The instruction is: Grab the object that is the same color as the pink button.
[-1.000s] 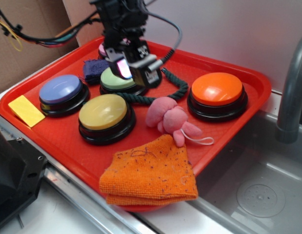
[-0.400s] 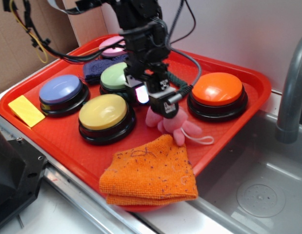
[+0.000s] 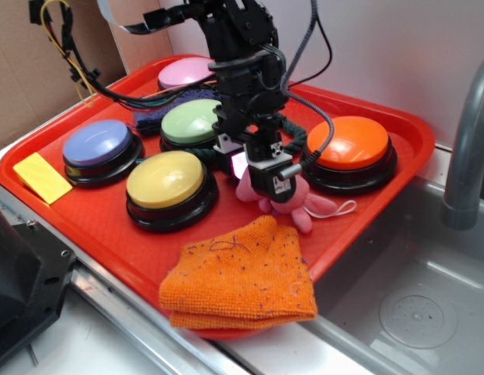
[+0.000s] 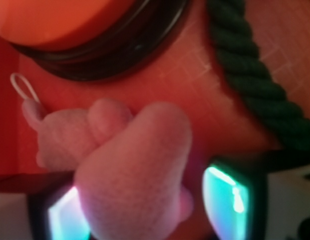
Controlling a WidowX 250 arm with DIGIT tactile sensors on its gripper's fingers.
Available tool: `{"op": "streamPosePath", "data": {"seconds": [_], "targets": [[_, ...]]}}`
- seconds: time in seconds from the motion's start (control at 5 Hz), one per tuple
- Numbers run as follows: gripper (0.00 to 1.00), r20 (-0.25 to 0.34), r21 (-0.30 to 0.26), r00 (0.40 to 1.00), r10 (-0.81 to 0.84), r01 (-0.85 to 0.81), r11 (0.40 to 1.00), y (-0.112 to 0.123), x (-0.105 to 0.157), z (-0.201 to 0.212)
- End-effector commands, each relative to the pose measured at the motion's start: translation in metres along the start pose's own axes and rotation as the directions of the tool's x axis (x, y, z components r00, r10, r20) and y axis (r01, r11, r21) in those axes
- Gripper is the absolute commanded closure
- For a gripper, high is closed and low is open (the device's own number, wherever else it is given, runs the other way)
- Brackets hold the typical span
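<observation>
- The tool (image 3: 261, 173) is down on the red tray (image 3: 367, 226), right over the pink plush toy (image 3: 300, 205), between the yellow button (image 3: 165, 179) and the orange button (image 3: 348, 141).
- Wrist view: the pink plush toy (image 4: 129, 180) sits squarely between the two glowing pads (image 4: 226, 200), one on each side, jaws spread around it; whether they are already squeezing it, I cannot tell.
- The toy lies on the tray floor, just in front of the orange button, its thin white string loop (image 3: 341, 209) trailing towards the tray's right edge.
- Count the buttons: five in all – one pink button (image 3: 185, 73) at the far back, one green button (image 3: 192, 120), one purple-blue button (image 3: 96, 142), one yellow, one orange.
- One dark green rope (image 3: 295, 139) curls beside the orange button; in the wrist view it runs down the right side (image 4: 250, 80).
- One orange knitted cloth (image 3: 240, 275) lies folded at the tray's near edge, just in front of the toy.
- One dark blue folded cloth sits near the pink button, one yellow card (image 3: 41, 176) at the tray's left corner.
- One grey faucet (image 3: 468, 141) stands at the right, over the sink (image 3: 414, 305).
</observation>
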State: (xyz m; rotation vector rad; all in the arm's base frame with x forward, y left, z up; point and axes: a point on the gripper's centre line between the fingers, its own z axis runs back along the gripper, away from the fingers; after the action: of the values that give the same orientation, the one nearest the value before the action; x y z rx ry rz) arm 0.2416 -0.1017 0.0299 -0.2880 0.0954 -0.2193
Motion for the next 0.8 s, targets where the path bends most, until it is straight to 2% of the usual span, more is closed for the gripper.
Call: {"op": "streamPosePath", "data": {"seconds": [0.0,0.2,0.6], "targets": [[1.00,0.054,-0.006,0.998,-0.022,0.023,1.000,-0.005,0.007,0.013],[1.00,0.070,0.081,0.997,-0.020,0.014,0.997,0.000,0.002,0.028],[1.00,0.155,0.245,0.988,0.000,-0.038,0.969,0.023,-0.009,0.081]]}}
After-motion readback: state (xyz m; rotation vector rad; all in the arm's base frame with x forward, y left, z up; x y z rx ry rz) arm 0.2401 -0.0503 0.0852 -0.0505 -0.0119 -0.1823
